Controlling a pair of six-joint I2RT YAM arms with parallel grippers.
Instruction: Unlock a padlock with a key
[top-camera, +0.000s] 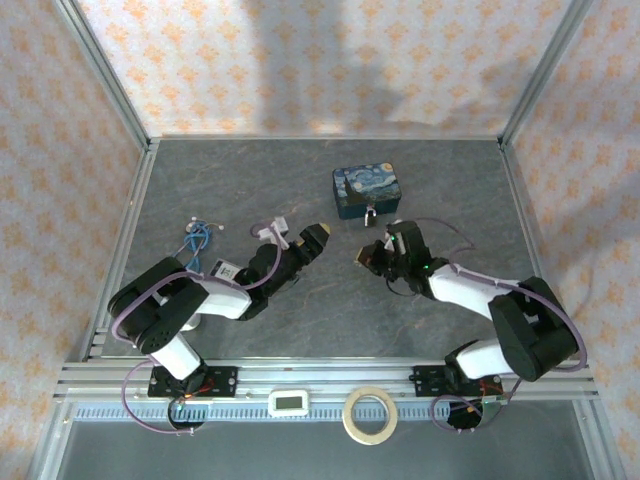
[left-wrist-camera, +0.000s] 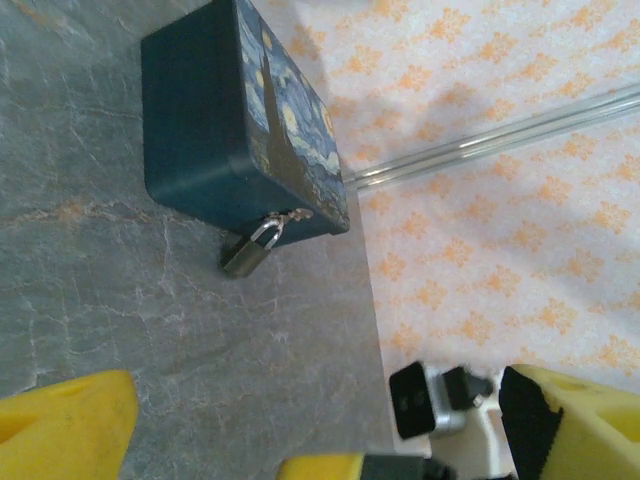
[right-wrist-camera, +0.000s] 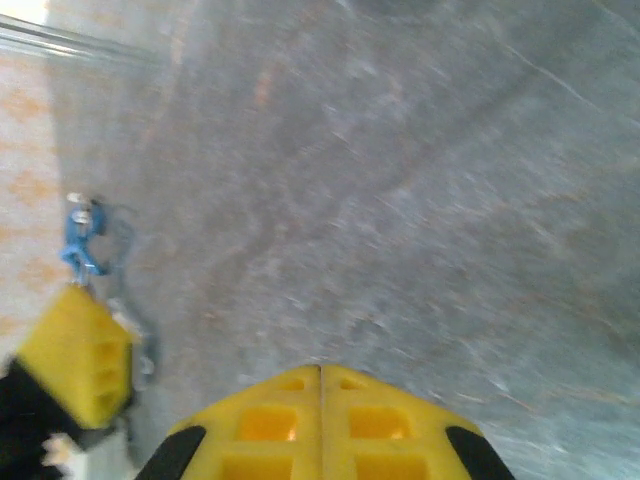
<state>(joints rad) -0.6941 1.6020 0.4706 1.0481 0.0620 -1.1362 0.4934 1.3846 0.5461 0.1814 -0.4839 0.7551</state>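
Overhead and wrist views of the two-arm rig on a grey, marbled tabletop (top-camera: 250, 180). The padlock (top-camera: 371, 215) lies on the tabletop right of centre, towards the far side. Its shackle is hooked through the clasp on the near face of a blue painted tin (top-camera: 366, 190). In the left wrist view the padlock (left-wrist-camera: 252, 250) is tilted, with its body resting on the tabletop just beside the tin (left-wrist-camera: 200, 130) and its shackle closed.

The left hand (top-camera: 318, 237) points towards the tin from the near left, apart from the padlock. Its yellow fingers (left-wrist-camera: 65, 430) stand wide apart with nothing between them. The right hand (top-camera: 365, 257) sits near the padlock on its near side, not touching it. In the right wrist view its two fingertips are pressed together (right-wrist-camera: 320, 372), and nothing can be seen between them.

A tangle of blue and white cord (top-camera: 197, 235) lies on the tabletop well to the left, beyond the left arm. A roll of tape (top-camera: 368, 415) and a small white device (top-camera: 292, 402) rest on the front rail between the arm bases.
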